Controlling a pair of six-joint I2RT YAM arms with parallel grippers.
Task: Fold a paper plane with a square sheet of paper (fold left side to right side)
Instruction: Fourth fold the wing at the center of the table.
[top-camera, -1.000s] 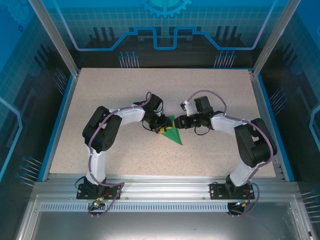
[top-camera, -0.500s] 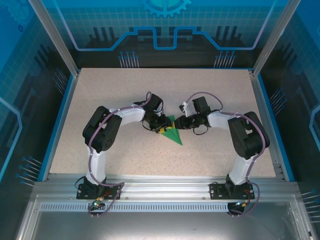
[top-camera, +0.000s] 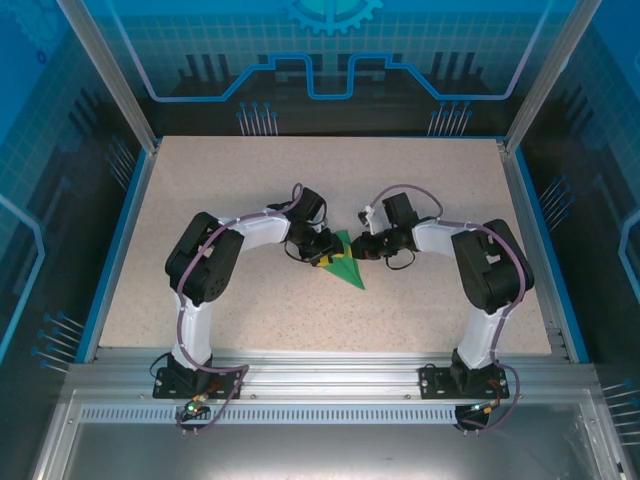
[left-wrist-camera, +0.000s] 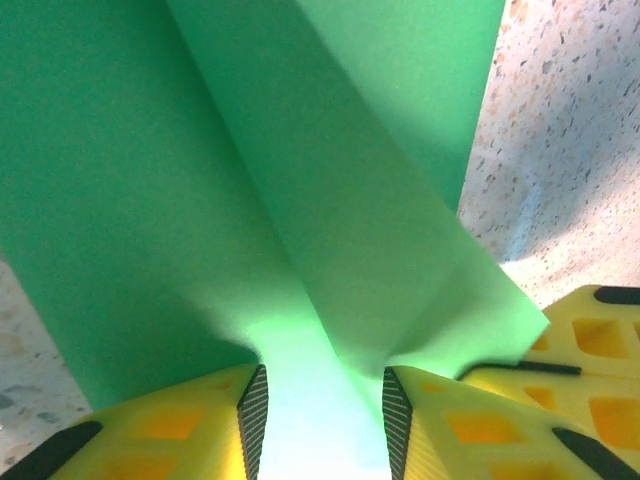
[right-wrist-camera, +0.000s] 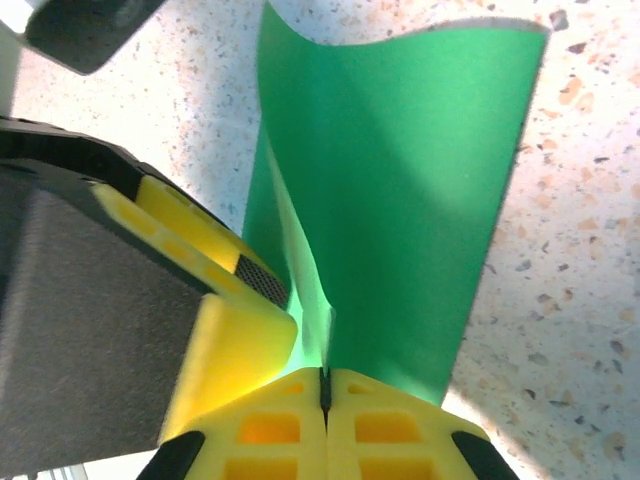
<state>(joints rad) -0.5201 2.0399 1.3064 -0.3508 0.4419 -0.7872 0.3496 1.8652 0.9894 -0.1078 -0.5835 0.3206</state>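
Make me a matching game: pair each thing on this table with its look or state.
1. left arm's fingers
2. right arm's fingers
3. green paper
4. tabletop

a. speckled beige
b. pressed together on a raised paper fold
c. creased, pointed toward the near edge
d. apart, paper between them

Pairs: 1-d, 2-b, 3-c, 4-a

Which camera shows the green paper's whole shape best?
The top external view: the green paper shows its pointed outline there, though it looks small. The left wrist view gives a close-up of its creases, with the edges cut off. The right wrist view has a raised flap pinched in the right hand.
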